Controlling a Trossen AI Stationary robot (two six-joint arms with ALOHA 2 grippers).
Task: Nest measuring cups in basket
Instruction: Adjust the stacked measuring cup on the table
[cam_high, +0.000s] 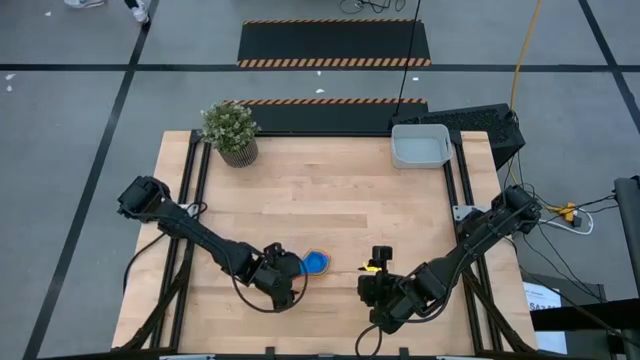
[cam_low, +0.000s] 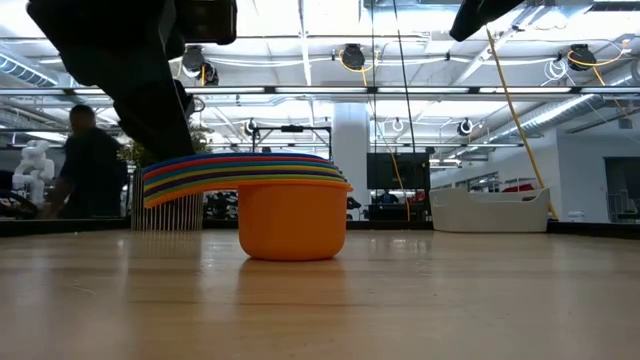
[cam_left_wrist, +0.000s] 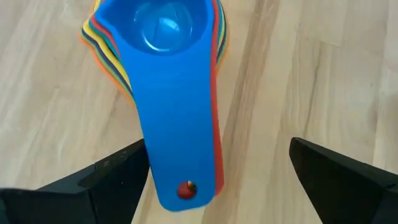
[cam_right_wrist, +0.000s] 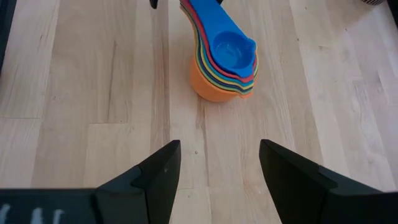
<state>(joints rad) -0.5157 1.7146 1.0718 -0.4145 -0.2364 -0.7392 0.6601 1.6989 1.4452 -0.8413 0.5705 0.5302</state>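
we read no writing anywhere. the left gripper (cam_left_wrist: 217, 177) had its fingers (cam_left_wrist: 93, 183) spread wide on either side of the handles of the nested stack of coloured plastic measuring cups (cam_high: 315, 262), blue on top, orange at the bottom, not clamping. the stack stood on the pale wooden tabletop (cam_high: 330, 200), well apart from the light-grey plastic basket (cam_high: 420, 146). the right gripper (cam_right_wrist: 219, 168) hovered nearby, fingers apart and empty.
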